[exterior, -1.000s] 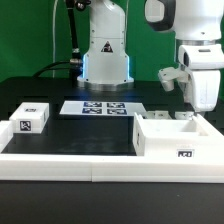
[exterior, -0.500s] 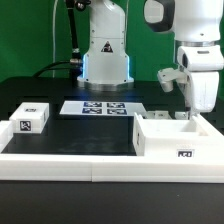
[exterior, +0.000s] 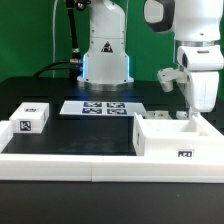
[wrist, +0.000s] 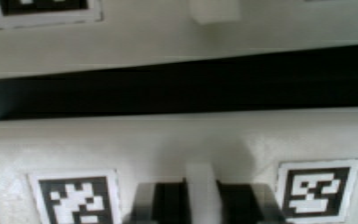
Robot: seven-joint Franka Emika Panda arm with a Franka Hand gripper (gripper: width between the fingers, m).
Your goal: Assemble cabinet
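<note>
The cabinet (exterior: pixel 172 135), an open white box with a small tag on its front, stands at the exterior view's right. My gripper (exterior: pixel 190 116) reaches down at its far wall, with the fingertips hidden behind the rim. In the wrist view the gripper (wrist: pixel 197 205) shows two dark fingers (wrist: pixel 158 207) pressed on a thin white upright handle of a separate white piece behind the cabinet (wrist: pixel 197 180), with a square tag on each side. A small tagged white block (exterior: pixel 32 117) lies apart at the exterior view's left.
The marker board (exterior: pixel 100 107) lies flat in the middle of the black table. A long low white border rail (exterior: pixel 70 163) runs along the front. The robot's base (exterior: pixel 105 55) stands at the back centre.
The gripper has closed its fingers behind the cabinet's far wall. The cabinet and the small block have not moved.
</note>
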